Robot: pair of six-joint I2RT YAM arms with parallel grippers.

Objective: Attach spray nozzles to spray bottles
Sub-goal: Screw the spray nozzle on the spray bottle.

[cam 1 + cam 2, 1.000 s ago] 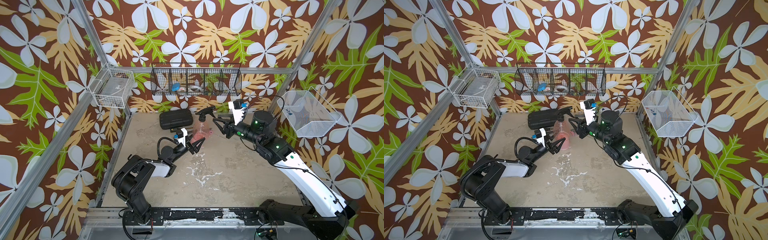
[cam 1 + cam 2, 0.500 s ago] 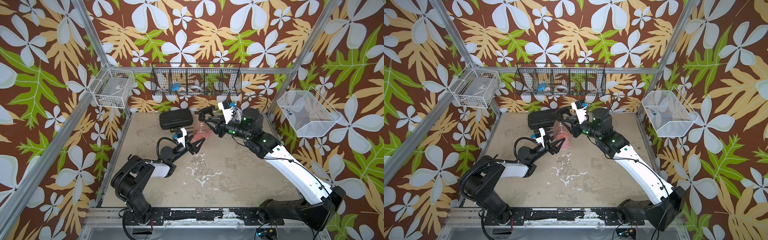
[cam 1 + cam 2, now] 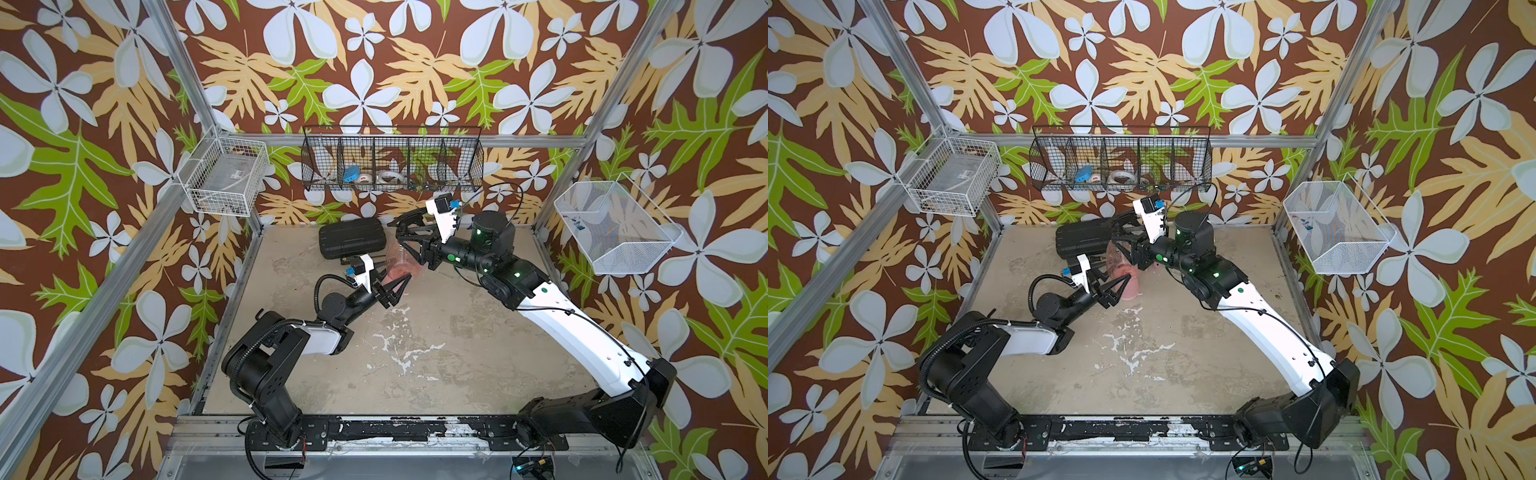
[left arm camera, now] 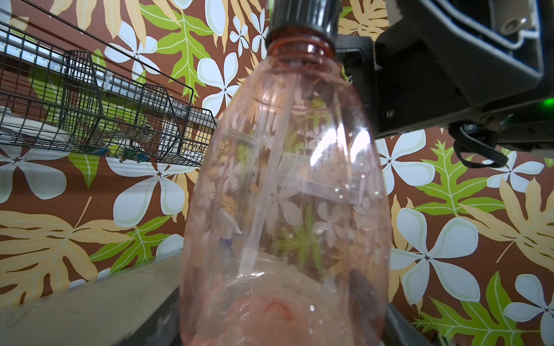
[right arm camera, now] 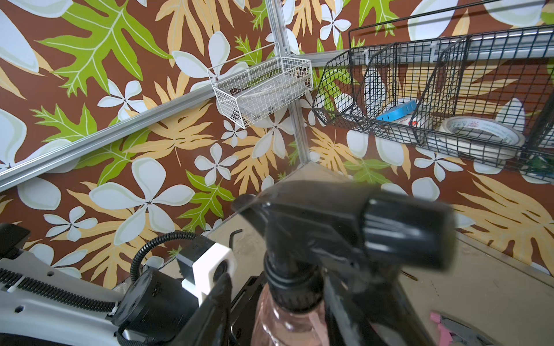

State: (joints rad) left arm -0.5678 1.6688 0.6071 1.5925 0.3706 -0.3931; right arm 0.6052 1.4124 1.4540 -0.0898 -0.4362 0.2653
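A translucent orange-red spray bottle [image 3: 400, 266] [image 3: 1121, 268] is held upright in the air above the back of the table. My left gripper [image 3: 392, 286] [image 3: 1116, 291] holds its base between wide-set jaws. In the left wrist view the bottle [image 4: 284, 194] fills the frame, with the dip tube inside it. A black spray nozzle [image 5: 344, 227] sits on its neck, collar [image 4: 302, 18] over the threads. My right gripper [image 3: 405, 239] [image 5: 284, 295] straddles that collar with its jaws open; one finger [image 5: 220, 290] stands clear of it. A pink-and-grey spray nozzle [image 5: 443, 326] lies on the table.
A flat black ribbed case [image 3: 352, 243] [image 3: 1084, 241] lies just behind the bottle. A black wire basket [image 3: 392, 166] with tape rolls hangs on the back wall. White wire baskets hang at the left [image 3: 226, 178] and right [image 3: 615, 224].
My right gripper has swung left and turned over the bottle's neck, and its jaws have opened a little around the black nozzle's collar. The left gripper and the bottle have stayed put.
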